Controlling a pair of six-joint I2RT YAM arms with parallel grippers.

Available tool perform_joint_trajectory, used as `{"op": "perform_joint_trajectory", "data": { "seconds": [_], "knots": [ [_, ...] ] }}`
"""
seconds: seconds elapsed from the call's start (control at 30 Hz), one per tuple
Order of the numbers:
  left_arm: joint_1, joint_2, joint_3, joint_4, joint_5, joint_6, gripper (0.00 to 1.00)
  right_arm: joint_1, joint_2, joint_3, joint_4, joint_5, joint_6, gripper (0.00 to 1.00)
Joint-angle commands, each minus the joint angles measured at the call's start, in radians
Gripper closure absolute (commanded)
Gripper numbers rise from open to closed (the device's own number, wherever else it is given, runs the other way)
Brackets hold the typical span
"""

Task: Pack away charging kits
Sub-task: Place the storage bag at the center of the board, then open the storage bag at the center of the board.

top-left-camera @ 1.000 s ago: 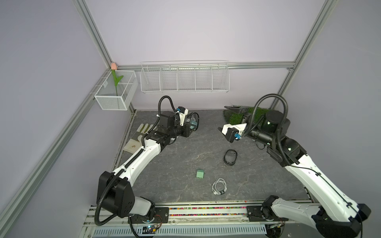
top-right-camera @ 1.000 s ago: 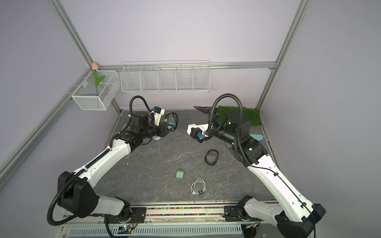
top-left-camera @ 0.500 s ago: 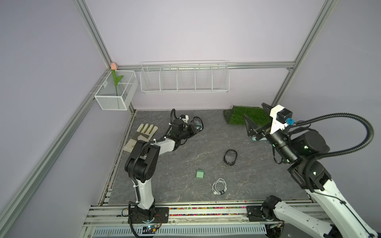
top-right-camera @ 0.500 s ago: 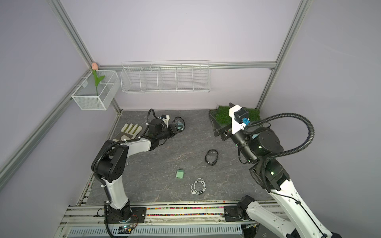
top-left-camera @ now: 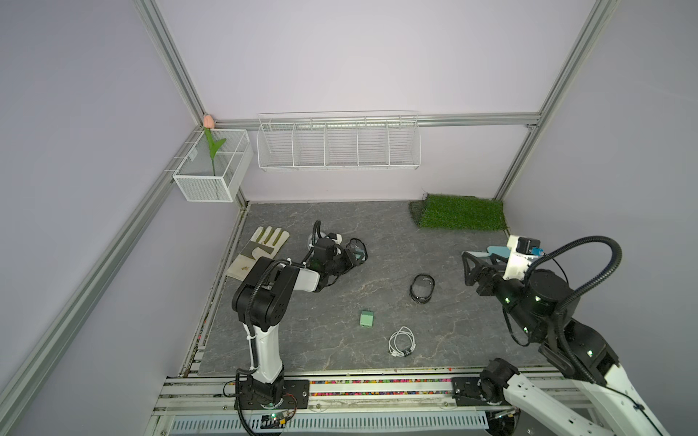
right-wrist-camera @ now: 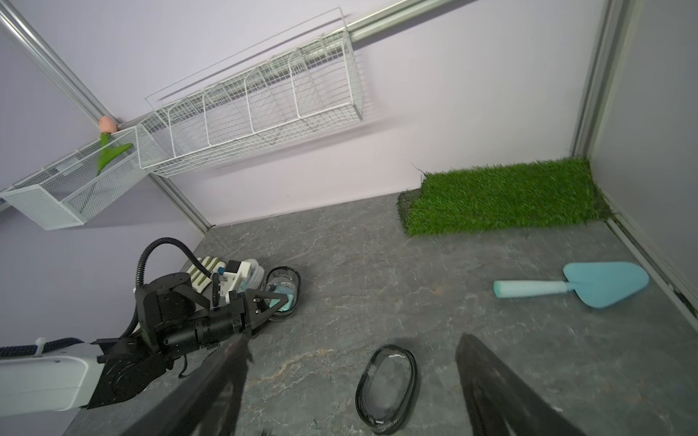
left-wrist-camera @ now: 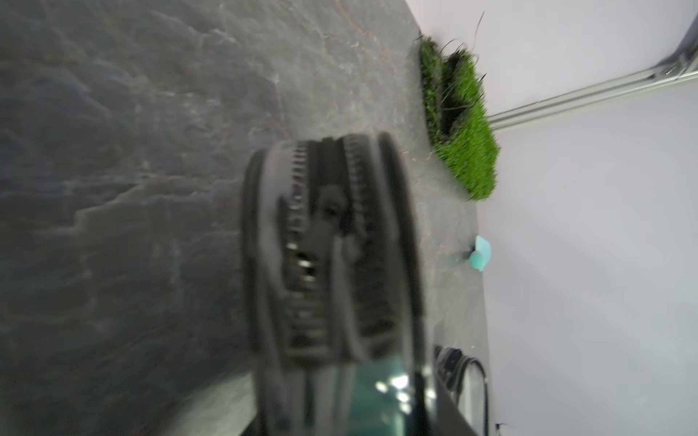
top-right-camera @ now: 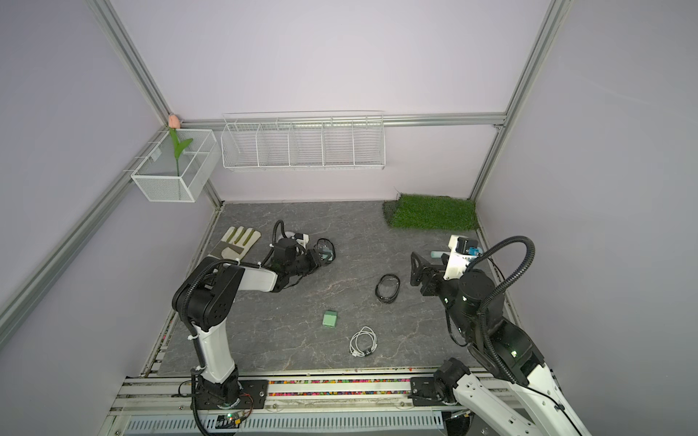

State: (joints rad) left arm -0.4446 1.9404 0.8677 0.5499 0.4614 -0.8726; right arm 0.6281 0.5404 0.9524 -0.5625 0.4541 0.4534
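Note:
A loose mint-green charger block (top-left-camera: pixel 366 318) (top-right-camera: pixel 329 318) lies on the slate table, with a coiled white cable (top-left-camera: pixel 402 341) (top-right-camera: pixel 363 341) just right of it. Another teal block (right-wrist-camera: pixel 283 298) sits inside a clear black-rimmed case (top-left-camera: pixel 357 251) that leans on the table. My left gripper (top-left-camera: pixel 352 256) (right-wrist-camera: pixel 269 302) lies low with its fingers around that case; its wrist view is blurred, so the grip is unclear. My right gripper (top-left-camera: pixel 470 270) (right-wrist-camera: pixel 351 373) hovers open and empty beside a flat black-rimmed case (top-left-camera: pixel 422 288) (right-wrist-camera: pixel 389 389).
A light-blue trowel (right-wrist-camera: pixel 589 285) lies by the right wall, a grass mat (top-left-camera: pixel 460 212) in the back right corner, a work glove (top-left-camera: pixel 260 251) at the left. A white-rimmed case (right-wrist-camera: pixel 253 275) sits behind the left wrist. A wire basket (top-left-camera: pixel 338 141) hangs on the back wall.
Both arms have drawn back from the raised back-centre pose. The left arm folded down and brought the case to the table; the right arm swung out to the right side.

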Motion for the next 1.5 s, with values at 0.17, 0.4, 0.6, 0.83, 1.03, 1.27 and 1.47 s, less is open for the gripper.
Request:
{"op": "perform_joint_trajectory", "data": {
  "seconds": [0.17,0.4,0.6,0.83,1.03,1.27,1.47],
  "knots": [
    [0.032,0.022,-0.053,0.041,-0.049,0.006,0.0,-0.001,-0.083,-0.004,-0.149,0.083,0.114,0.11],
    [0.013,-0.252,-0.013,-0.469,-0.326,0.142,0.0,-0.003,0.062,0.038,-0.155,0.147,0.131,0.11],
    [-0.03,-0.505,0.078,-0.939,-0.647,0.004,0.0,-0.003,0.132,0.008,-0.059,0.181,0.146,0.11],
    [-0.042,-0.793,-0.137,-0.644,-0.705,0.183,0.0,-0.005,0.246,-0.013,-0.012,0.231,0.106,0.11],
    [-0.038,-0.595,0.205,-1.069,-0.726,0.281,0.0,-0.016,0.327,-0.064,-0.059,0.267,0.184,0.11],
    [-0.354,-0.54,0.181,-0.835,-0.876,0.438,0.0,-0.105,0.355,-0.227,0.054,0.203,0.183,0.11],
    [-0.499,-0.367,0.315,-0.819,-0.791,0.445,0.13,-0.291,0.306,-0.335,0.063,0.151,0.266,0.11]
  ]
}}
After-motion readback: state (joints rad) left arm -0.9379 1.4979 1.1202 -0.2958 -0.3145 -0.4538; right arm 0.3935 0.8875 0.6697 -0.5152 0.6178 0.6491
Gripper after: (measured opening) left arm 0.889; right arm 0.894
